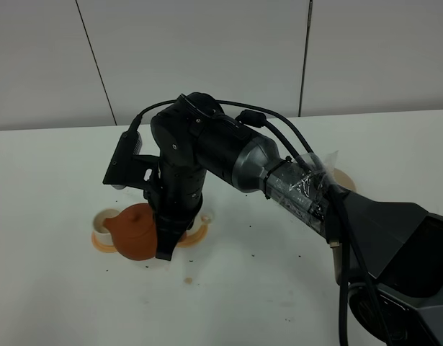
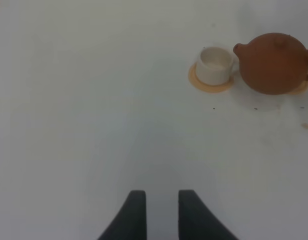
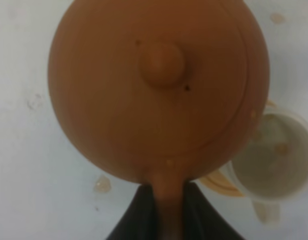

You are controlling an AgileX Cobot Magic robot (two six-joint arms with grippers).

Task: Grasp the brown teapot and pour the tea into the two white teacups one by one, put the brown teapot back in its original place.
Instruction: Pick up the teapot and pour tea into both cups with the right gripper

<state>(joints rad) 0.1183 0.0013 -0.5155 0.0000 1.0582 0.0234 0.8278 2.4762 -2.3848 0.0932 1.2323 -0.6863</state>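
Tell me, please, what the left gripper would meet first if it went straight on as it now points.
Probably only bare table: the left gripper points clear of the teacup and brown teapot.

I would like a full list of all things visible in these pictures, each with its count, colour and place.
brown teapot: one, reddish-brown, between the two cups.
white teacups: two, cream-white; one left of the teapot, one right of it, mostly hidden by the arm.
orange coasters: two, orange, one under each cup.
pale disc: one, beige, right of centre, partly hidden by the arm.
drops: few, brownish, on the table before the teapot.
table: one, white.
right end effector: black, shut on the teapot's handle.
left end effector: black, open, over bare table.
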